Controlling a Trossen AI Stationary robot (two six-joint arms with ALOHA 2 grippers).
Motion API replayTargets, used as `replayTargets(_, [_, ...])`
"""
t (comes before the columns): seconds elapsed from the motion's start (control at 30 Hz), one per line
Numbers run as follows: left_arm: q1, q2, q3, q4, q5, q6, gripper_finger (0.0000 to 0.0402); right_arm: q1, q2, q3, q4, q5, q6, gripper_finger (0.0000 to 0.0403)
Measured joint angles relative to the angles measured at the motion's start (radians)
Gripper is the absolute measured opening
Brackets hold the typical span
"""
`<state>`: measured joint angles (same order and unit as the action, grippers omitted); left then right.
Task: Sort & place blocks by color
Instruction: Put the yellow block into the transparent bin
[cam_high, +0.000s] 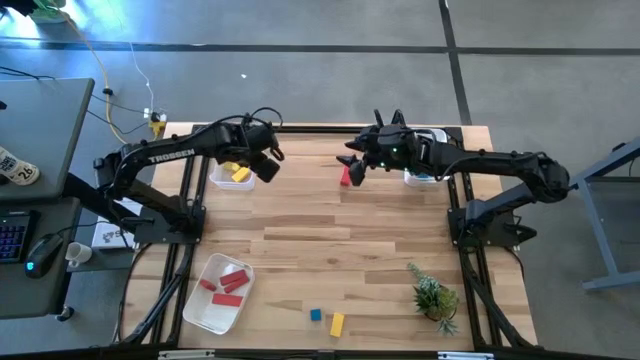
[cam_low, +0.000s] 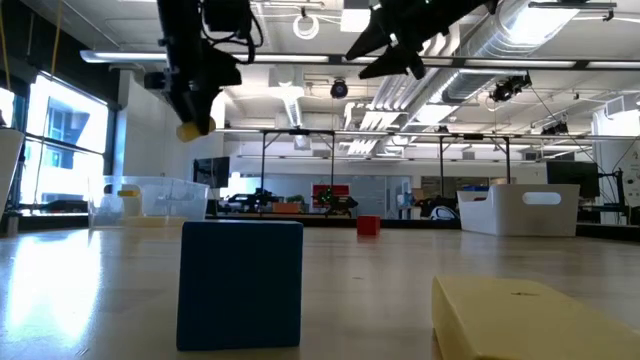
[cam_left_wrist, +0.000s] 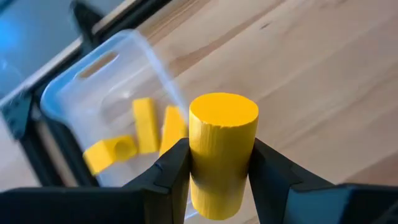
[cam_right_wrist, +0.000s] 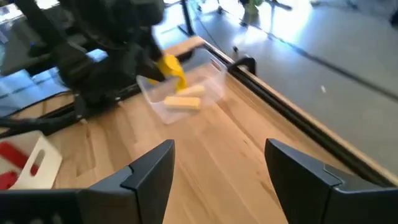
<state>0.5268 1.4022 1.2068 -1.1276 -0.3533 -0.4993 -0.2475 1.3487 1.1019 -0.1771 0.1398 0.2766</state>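
Observation:
My left gripper (cam_left_wrist: 219, 163) is shut on a yellow round block (cam_left_wrist: 223, 140) in the air, just right of a clear tray (cam_left_wrist: 74, 87) at the table's far left. Three yellow blocks (cam_left_wrist: 147, 122) lie in that tray. My right gripper (cam_right_wrist: 217, 168) is open and holds nothing. It hovers at the far middle of the table (cam_high: 352, 160), above a red block (cam_high: 345, 177) that rests on the wood. A blue block (cam_high: 316, 315) and a yellow block (cam_high: 337, 323) lie near the table's near edge. Red blocks (cam_high: 230, 283) lie in a white tray (cam_high: 205, 310) at the near left. My left gripper pinches the yellow round block between its two fingers (cam_left_wrist: 173, 167), one on each curved side (cam_left_wrist: 202, 155). The block's flat round end (cam_left_wrist: 224, 111) sticks out past the fingertips. It is lifted clear of the table, and in the low view it hangs below the gripper (cam_low: 195, 128).
A white bin (cam_high: 425, 175) stands at the far right, under my right arm. A small green plant (cam_high: 433, 295) stands at the near right. Bare wood (cam_high: 330, 240) spans the table's middle. A dark frame rail (cam_high: 320, 128) runs along the far edge.

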Motion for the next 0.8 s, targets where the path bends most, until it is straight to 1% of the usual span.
replayTargets(0.17, [0.059, 0.000, 0.000, -0.042, 0.005, -0.047, 0.0112, -0.055, 0.000, 0.000, -0.063, 0.001, 0.122, 0.0236])
replayTargets(0.23, [0.083, 0.000, 0.000, -0.042, 0.029, -0.048, 0.0112, -0.078, 0.009, 0.000, -0.078, 0.010, 0.199, 0.0236])
replayTargets(0.33, [0.117, 0.001, 0.000, -0.043, 0.052, -0.049, 0.0113, -0.115, 0.038, 0.000, -0.103, -0.005, 0.287, 0.0236])
replayTargets(0.47, [0.149, 0.013, 0.000, -0.042, 0.054, -0.050, 0.0113, -0.150, 0.096, 0.000, -0.123, -0.044, 0.305, 0.0236])
replayTargets(0.8, [0.216, 0.066, 0.000, -0.046, 0.107, -0.011, 0.0113, -0.165, 0.206, 0.000, -0.142, -0.047, 0.379, 0.0236])
